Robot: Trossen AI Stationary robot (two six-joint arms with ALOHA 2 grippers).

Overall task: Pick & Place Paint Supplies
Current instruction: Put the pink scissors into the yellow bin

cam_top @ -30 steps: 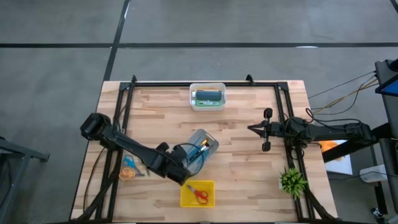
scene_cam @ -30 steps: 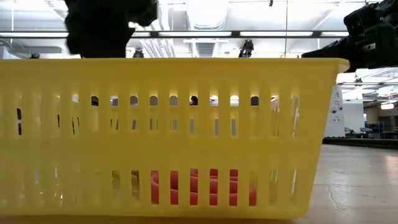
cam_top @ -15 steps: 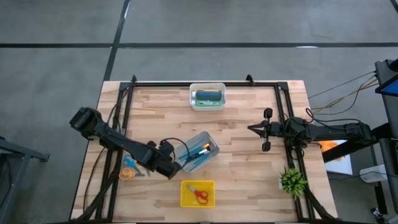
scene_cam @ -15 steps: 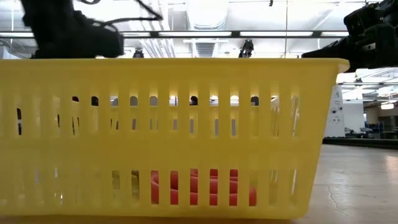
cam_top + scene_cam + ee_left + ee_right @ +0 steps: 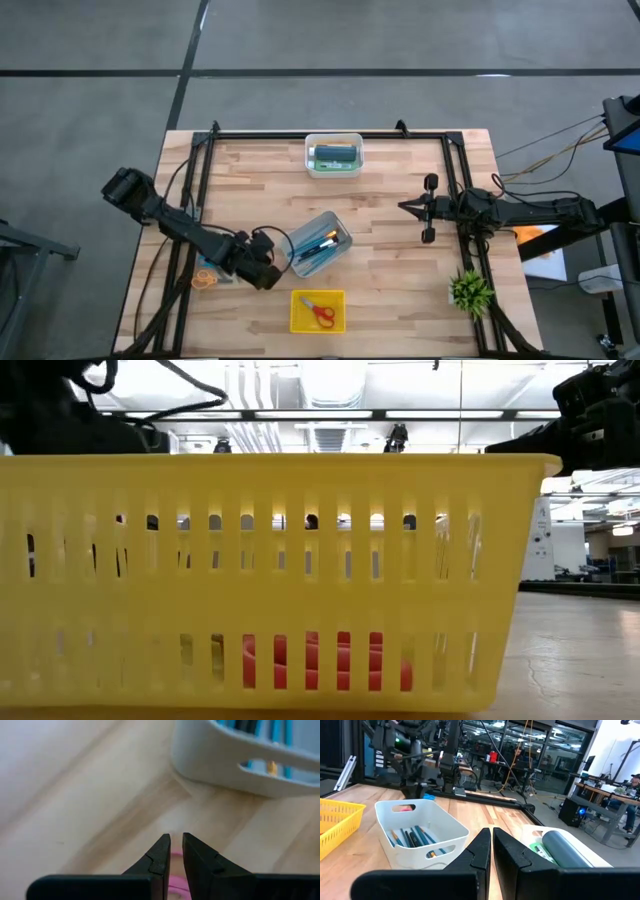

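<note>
left hand nearly closed, empty, low over counter beside grey bin of brushes, right hand closed, empty, parked right side

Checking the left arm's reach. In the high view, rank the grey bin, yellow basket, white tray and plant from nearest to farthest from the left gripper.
From the left gripper:
1. Grey bin with brushes, just beside it toward table centre.
2. Yellow basket at the near edge, only slightly farther.
3. White tray at the far edge.
4. Plant at the right edge.
</note>
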